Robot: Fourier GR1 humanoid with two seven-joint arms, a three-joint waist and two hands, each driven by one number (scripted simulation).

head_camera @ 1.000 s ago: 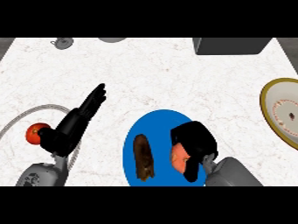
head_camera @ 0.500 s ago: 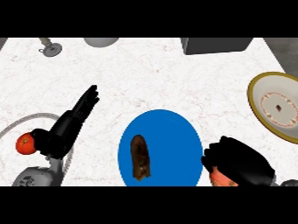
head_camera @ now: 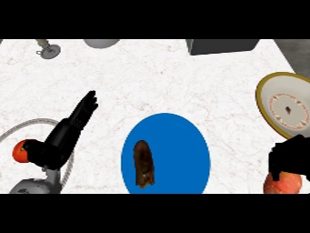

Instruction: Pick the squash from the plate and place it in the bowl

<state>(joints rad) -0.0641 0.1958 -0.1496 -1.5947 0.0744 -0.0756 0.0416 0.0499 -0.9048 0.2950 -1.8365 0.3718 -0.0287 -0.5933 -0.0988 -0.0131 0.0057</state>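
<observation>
Off the blue plate (head_camera: 184, 132) at the near right, the pale orange squash (head_camera: 282, 183) sits under the right hand's (head_camera: 303, 154) curled fingers, so pickup looks done while the carry to the cream bowl (head_camera: 268, 88) just beyond remains, the left hand (head_camera: 68, 129) resting straight-fingered at left.

One head view looked steeply down on the counter (head_camera: 184, 86) from close above; the far edge lay ahead of the left hand (head_camera: 67, 132).

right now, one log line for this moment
right hand: shut on squash, off blue plate | bowl: empty | left hand: open
</observation>
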